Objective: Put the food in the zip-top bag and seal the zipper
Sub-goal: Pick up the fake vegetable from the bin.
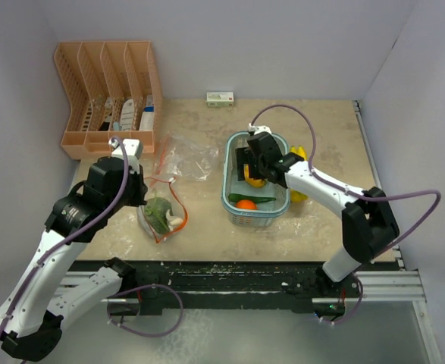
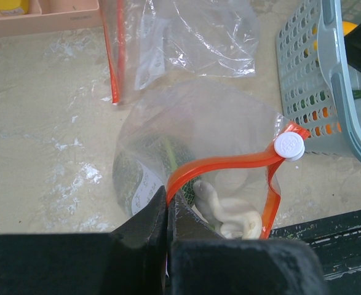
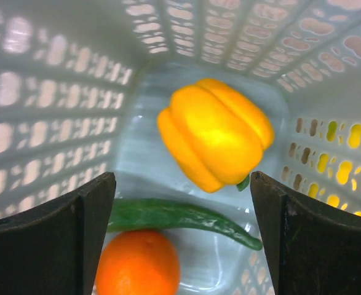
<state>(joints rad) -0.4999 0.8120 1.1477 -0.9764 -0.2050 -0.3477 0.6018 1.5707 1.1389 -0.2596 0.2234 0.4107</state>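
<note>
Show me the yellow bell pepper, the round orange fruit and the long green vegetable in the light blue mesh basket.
yellow bell pepper point(image 3: 217, 132): right wrist view, middle of its body.
round orange fruit point(image 3: 137, 264): right wrist view, centre of its skin.
long green vegetable point(image 3: 180, 217): right wrist view, mid-length of its body.

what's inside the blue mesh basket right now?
Visible in the basket: a yellow pepper, a long green vegetable and an orange fruit beside it. The open right hand hangs above; in the top external view it covers part of the basket's far half.
</note>
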